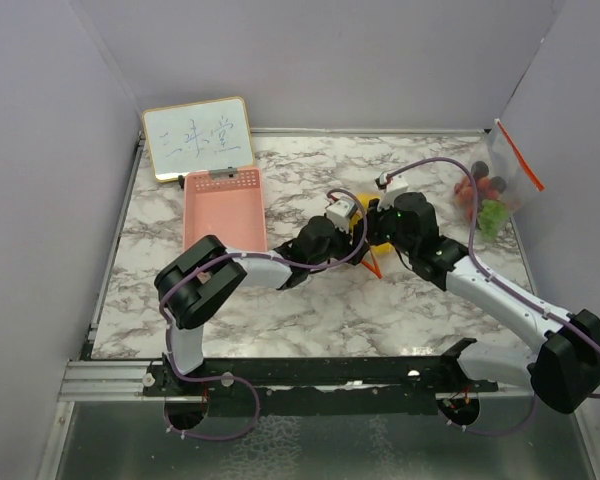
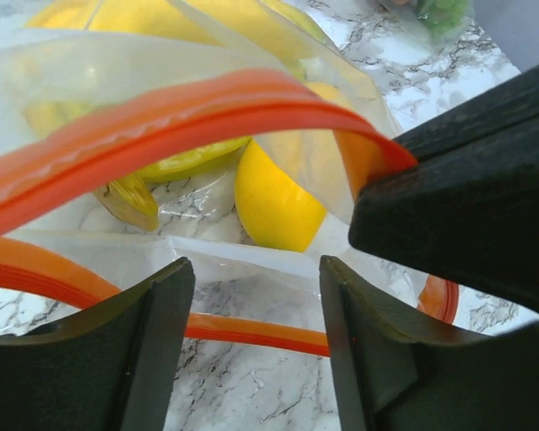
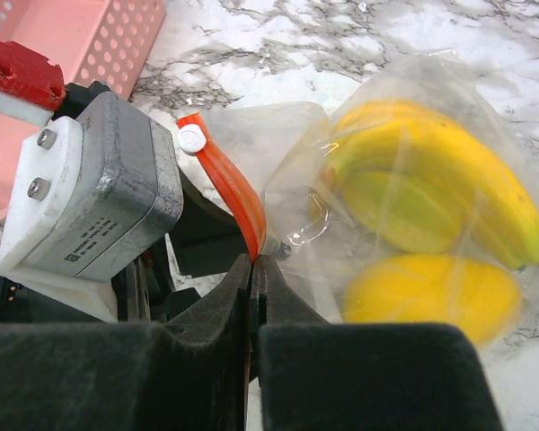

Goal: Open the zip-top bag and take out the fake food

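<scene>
The right gripper [image 3: 252, 269] pinches the bag [image 3: 278, 135] by its orange zip strip [image 3: 226, 189]; the left gripper [image 2: 256, 332] stands spread at the mouth. The banana [image 3: 449, 171] and lemon [image 3: 422, 292] lie inside. The thin strip may slip free, and the mouth would then collapse.

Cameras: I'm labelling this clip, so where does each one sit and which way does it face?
Top: above and behind, looking down on the table; both arms show.
Left wrist: low, facing the bag's mouth; open left pincer shows.
Right wrist: looking down past the right pincer, shut on the bag's strip.
Both wrist views share the banana and lemon.
</scene>
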You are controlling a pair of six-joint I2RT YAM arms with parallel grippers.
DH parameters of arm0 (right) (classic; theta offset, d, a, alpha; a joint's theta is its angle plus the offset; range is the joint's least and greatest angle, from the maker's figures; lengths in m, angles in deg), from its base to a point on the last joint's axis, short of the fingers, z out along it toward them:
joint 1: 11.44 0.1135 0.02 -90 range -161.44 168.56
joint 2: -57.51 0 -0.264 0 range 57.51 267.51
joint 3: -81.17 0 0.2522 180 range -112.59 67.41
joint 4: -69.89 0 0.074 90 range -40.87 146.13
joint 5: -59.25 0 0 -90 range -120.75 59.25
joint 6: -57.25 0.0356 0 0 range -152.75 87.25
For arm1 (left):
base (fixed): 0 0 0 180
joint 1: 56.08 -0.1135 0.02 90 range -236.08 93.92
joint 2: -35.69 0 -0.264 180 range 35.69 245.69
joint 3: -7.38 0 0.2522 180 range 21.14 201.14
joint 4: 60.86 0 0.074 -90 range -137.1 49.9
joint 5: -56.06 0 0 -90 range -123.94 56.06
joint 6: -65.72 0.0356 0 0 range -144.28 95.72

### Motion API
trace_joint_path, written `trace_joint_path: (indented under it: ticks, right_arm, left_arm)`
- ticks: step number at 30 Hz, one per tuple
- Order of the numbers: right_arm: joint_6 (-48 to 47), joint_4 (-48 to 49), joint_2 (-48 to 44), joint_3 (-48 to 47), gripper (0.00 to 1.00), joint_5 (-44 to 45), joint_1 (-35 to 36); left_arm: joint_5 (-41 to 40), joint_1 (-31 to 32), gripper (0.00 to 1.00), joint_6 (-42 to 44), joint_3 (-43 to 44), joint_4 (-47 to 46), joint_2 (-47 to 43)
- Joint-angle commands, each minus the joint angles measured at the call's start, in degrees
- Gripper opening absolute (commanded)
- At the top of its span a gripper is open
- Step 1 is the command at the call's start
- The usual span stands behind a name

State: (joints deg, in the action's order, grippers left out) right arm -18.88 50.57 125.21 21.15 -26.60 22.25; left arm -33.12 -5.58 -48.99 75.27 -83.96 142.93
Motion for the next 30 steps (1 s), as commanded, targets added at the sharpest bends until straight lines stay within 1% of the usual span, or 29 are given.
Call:
trace_joint_path:
  ticks: [1,3,6,9,11,15,19,21,24,30]
  right_arm:
    - [0.9,1.8,-2.0,0.1,0.02,-0.7,0.5]
    - [1.9,2.2,-2.3,0.1,0.02,-2.4,0.5]
    - [3.0,4.2,-2.9,1.3,0.02,-4.8,0.5]
    - [3.8,5.0,-2.8,1.7,0.02,-6.0,0.5]
    - [4.2,5.1,-2.8,1.8,0.02,-6.5,0.5]
    - [4.7,5.8,-3.2,2.4,0.02,-7.4,0.5]
    - [4.9,6.6,-2.9,3.0,0.02,-7.9,0.5]
    - [4.9,7.0,-2.6,3.2,0.02,-8.5,0.6]
    - [5.0,7.4,-2.1,3.4,0.02,-9.2,0.5]
    - [5.1,7.5,-1.5,2.1,0.02,-9.7,0.5]
  left_arm:
    - [2.3,0.4,0.58,2.5,1.8,-3.0,-1.7]
    - [3.1,0.4,0.58,1.5,2.1,-5.4,-0.1]
    - [6.4,0.4,0.55,-0.7,1.7,-11.8,3.3]
    - [9.7,0.5,0.56,-2.4,2.2,-16.7,6.8]
    - [11.0,0.4,0.59,-2.7,3.0,-18.5,8.6]
    - [10.9,0.4,0.62,-1.5,3.2,-21.5,11.1]
    - [8.9,0.5,0.65,-1.8,0.1,-30.1,12.6]
    - [8.7,0.4,0.66,-1.4,0.0,-32.3,13.5]
    - [9.9,0.5,0.66,-0.1,1.7,-32.7,15.6]
    - [11.5,0.6,0.66,1.1,5.4,-28.6,19.1]
